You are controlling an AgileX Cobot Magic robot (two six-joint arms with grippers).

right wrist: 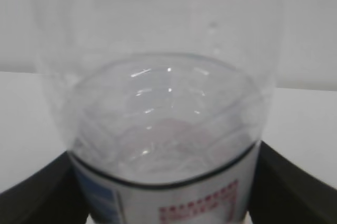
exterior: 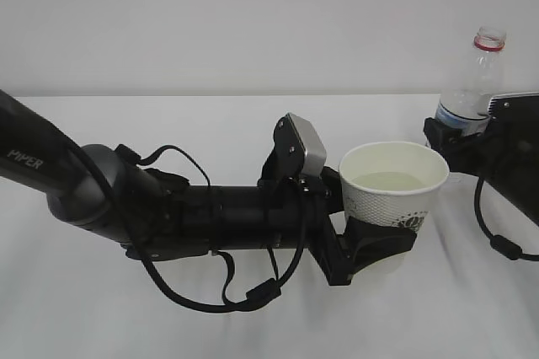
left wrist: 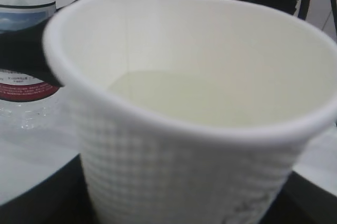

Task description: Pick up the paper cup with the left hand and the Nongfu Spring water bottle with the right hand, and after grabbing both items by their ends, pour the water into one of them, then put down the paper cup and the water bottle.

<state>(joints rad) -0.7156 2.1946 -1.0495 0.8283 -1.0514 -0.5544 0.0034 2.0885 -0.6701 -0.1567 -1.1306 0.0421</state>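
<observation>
The left hand (exterior: 370, 245) pinches the filled paper cup (exterior: 392, 199) upright to avoid spilling; at three o'clock, the right hand's (exterior: 459, 136) fingers flank the Nongfu Spring water bottle (exterior: 473, 81), grip unclear.

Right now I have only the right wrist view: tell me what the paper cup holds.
Observer: The paper cup has clear water in it, with the level below the rim.
Operator: Report what holds it.
Observer: The left tool clasps its lower part, and the cup is upright.
Operator: Describe the top of the Nongfu Spring water bottle.
Observer: It stands upright to the right of the cup, with a red neck ring and no cap.
</observation>
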